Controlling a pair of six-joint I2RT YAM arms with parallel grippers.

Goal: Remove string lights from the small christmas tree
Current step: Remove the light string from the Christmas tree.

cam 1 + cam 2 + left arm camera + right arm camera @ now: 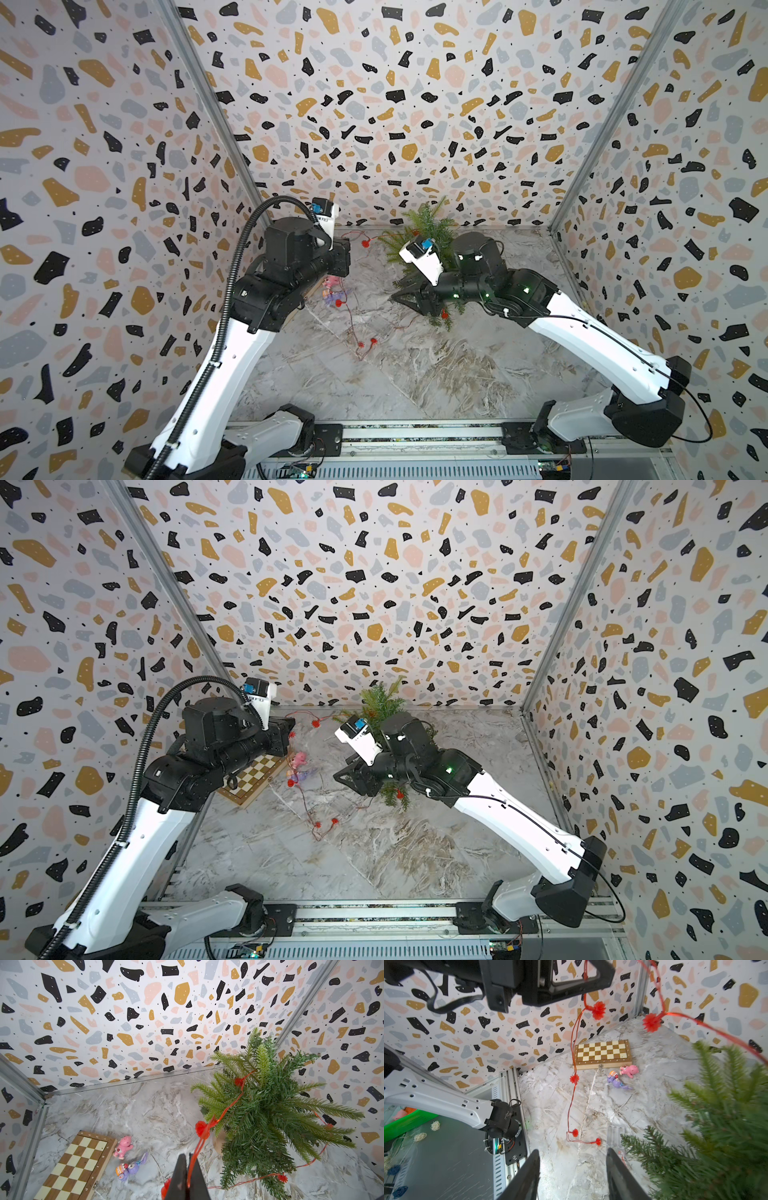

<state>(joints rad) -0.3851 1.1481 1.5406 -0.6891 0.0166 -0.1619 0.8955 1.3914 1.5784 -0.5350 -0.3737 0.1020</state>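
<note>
The small christmas tree (424, 230) (380, 704) stands at the back of the marble table, partly hidden by my right arm. The string lights (365, 243) run from its branches to my left gripper (188, 1160), which is shut on the red wire. From there the wire hangs down to a loop of bulbs (318, 824) on the table. More wire still winds around the tree (266, 1109). My right gripper (573, 1153) is open and empty beside the tree's lower branches (726, 1126). The lights' clear box (614, 1136) lies on the table near it.
A wooden chessboard (253, 779) (602, 1052) lies at the left wall under my left arm. A pink toy figure (123, 1147) and a purple one (129, 1168) lie next to it. Patterned walls close in the back and both sides.
</note>
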